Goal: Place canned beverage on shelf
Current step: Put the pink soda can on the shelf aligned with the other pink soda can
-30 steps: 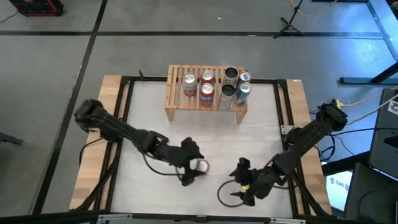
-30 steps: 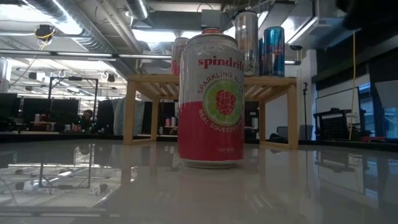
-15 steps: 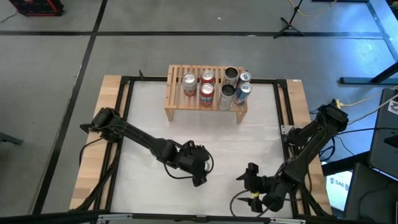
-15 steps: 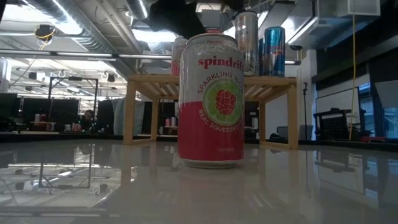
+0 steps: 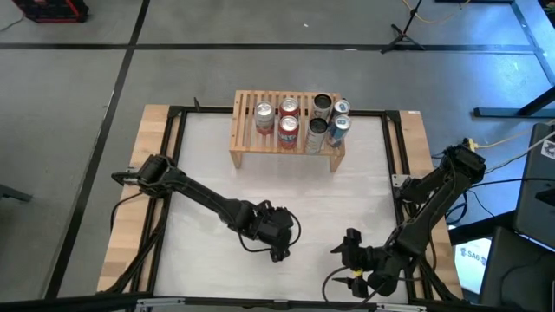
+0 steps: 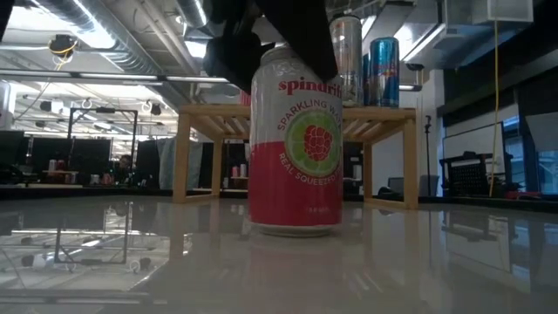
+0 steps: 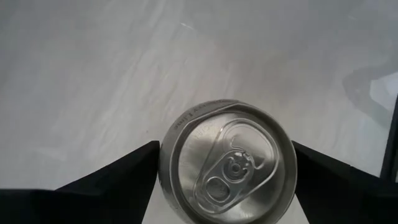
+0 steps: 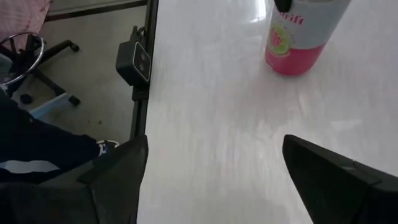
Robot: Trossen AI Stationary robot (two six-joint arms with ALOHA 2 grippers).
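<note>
A pink and white sparkling-water can (image 6: 295, 148) stands upright on the white table, near the front middle. My left gripper (image 5: 276, 232) is directly above it, pointing down and open. Its two fingers stand close on either side of the can's top (image 7: 227, 165). In the low view the dark fingers (image 6: 234, 48) flank the rim. My right gripper (image 5: 351, 253) is open and empty near the table's front right; the can also shows in its wrist view (image 8: 297, 37). The light-wood shelf (image 5: 244, 130) stands at the far middle with several cans on its slatted top. My left gripper comes at the can from above, pointing down, with one finger (image 7: 134, 168) on each side of the top rim (image 7: 168, 155). I cannot tell whether the fingers touch the can. The can stands upright on the table.
The cans on the shelf (image 6: 384, 113) fill its middle and right part; its left end (image 5: 245, 113) is bare slats. A black frame (image 5: 395, 156) runs along the table's sides. Open table surface lies between the can and the shelf.
My left gripper has come down around the can's top. The can has stayed in place. My right gripper has drawn back toward the table's near right corner.
</note>
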